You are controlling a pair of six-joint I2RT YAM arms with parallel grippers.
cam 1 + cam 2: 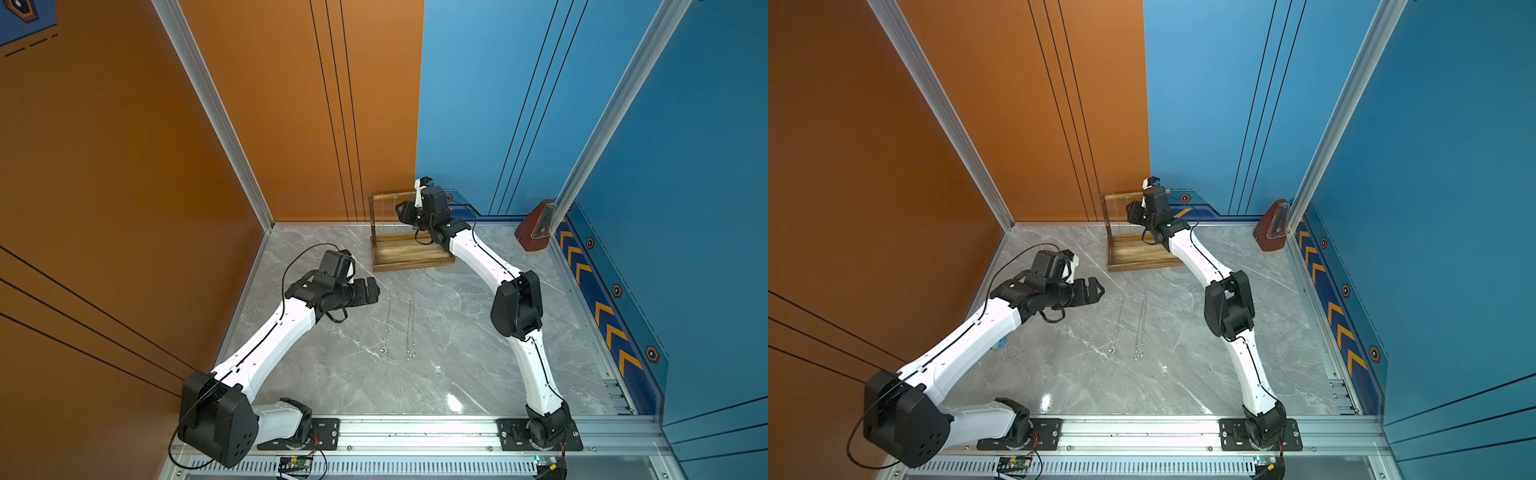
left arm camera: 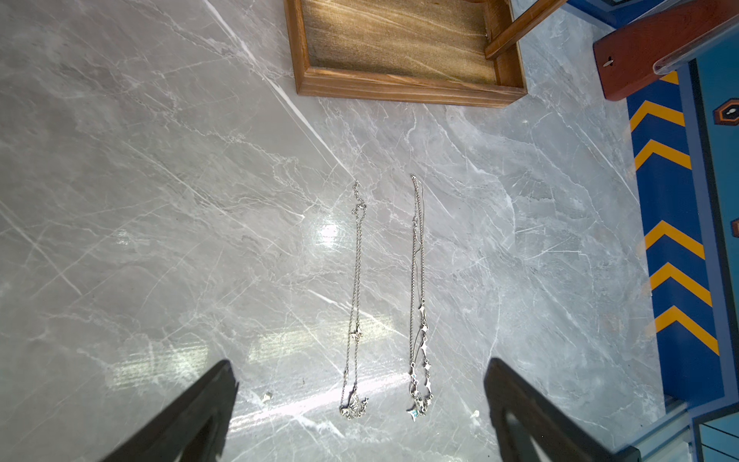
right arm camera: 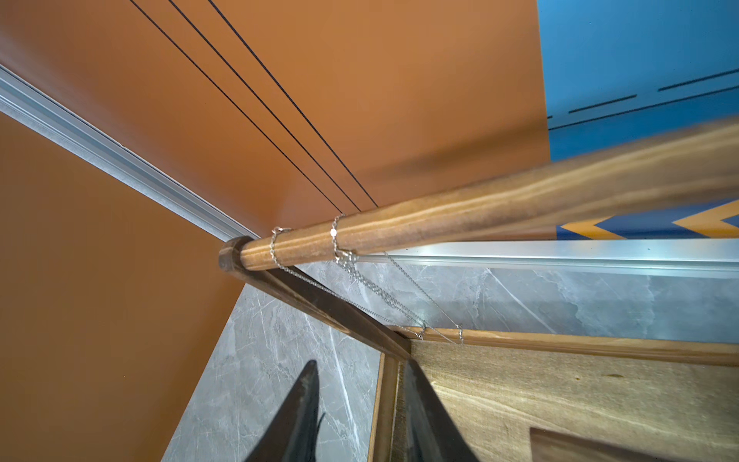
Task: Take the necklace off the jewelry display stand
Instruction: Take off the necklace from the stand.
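Right wrist: two thin silver necklaces (image 3: pixel 346 256) are hanging on brown wooden stand (image 3: pixel 480 212), left wrist: two lying off it; left gripper (image 2: pixel 360 362) and right gripper (image 3: pixel 360 362) gaping, empty.

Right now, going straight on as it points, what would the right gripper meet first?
Likely the necklace chains hanging from the stand's crossbar, ahead of the right gripper; depth unclear.
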